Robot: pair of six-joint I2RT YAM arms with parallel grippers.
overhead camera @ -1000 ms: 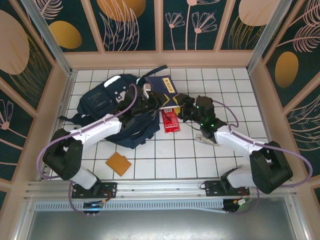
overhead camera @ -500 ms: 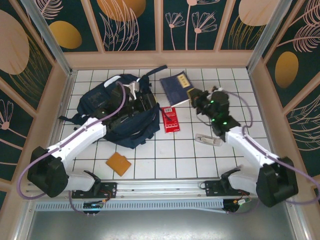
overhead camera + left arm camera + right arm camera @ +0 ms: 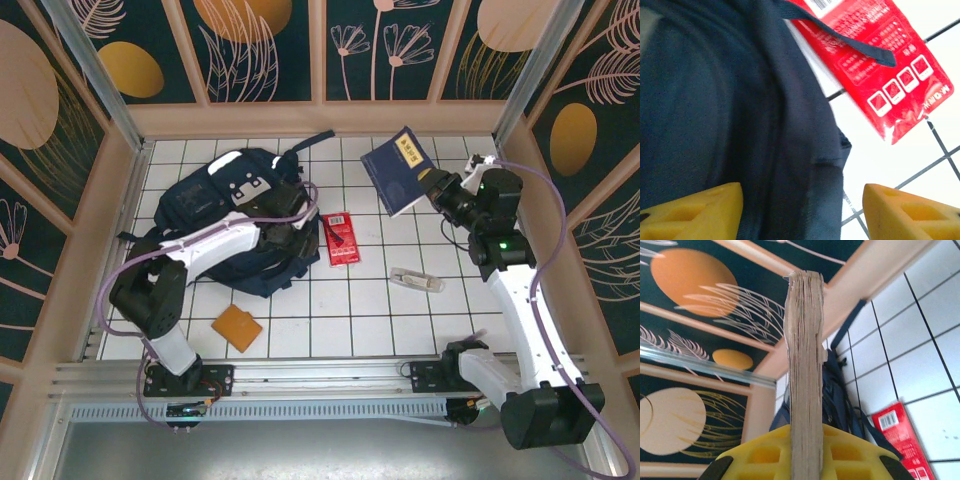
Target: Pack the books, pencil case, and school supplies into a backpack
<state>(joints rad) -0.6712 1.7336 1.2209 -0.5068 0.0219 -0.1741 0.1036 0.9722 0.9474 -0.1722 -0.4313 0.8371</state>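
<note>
Riskily, my right hand (image 3: 441, 190) pinched the book (image 3: 398, 170) by one edge, aloft far right; it could slip. My left hand (image 3: 802, 202), spread, held no backpack (image 3: 200, 205) fabric, so the opening might sag.

One camera looks down from high up behind me at the whole table (image 3: 360, 310). My wrist cameras look from very close. All three see the red packet (image 3: 341, 238).
</note>
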